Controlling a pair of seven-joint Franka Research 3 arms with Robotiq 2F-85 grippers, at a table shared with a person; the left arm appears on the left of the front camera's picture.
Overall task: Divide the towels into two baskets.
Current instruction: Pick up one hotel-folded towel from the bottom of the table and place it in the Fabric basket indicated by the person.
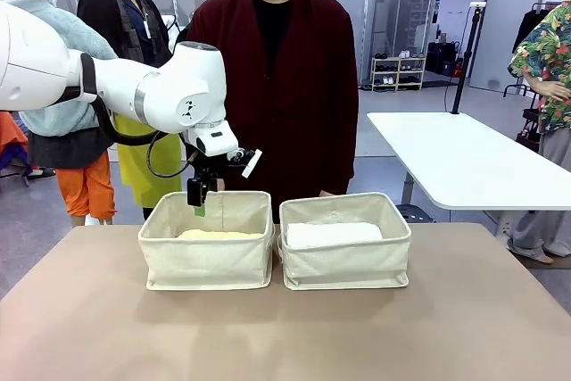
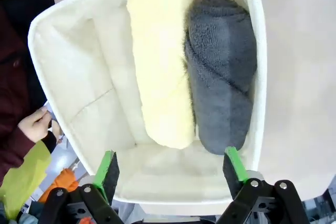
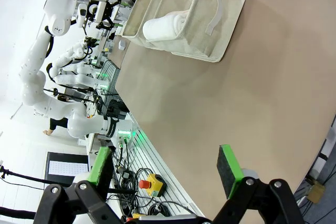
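Note:
Two cream baskets stand side by side at the middle of the table. In the left basket (image 1: 207, 260) (image 2: 79, 66) a pale yellow towel (image 2: 157, 61) (image 1: 219, 235) and a dark grey towel (image 2: 223, 77) lie rolled next to each other. A white towel (image 1: 332, 234) (image 3: 163, 24) lies in the right basket (image 1: 346, 265) (image 3: 210, 19). My left gripper (image 1: 201, 195) (image 2: 171, 166) hangs open and empty over the left part of the left basket. Over the bare tabletop, well away from the baskets, my right gripper (image 3: 165, 166) is open with nothing in it.
A person in a dark red cardigan (image 1: 277, 86) stands right behind the baskets, one hand (image 2: 34, 124) near the left basket. The near tabletop (image 1: 285, 336) is bare. A white table (image 1: 464, 162) stands at the back right. A red stop button (image 3: 145, 184) and cables lie beyond the table's edge.

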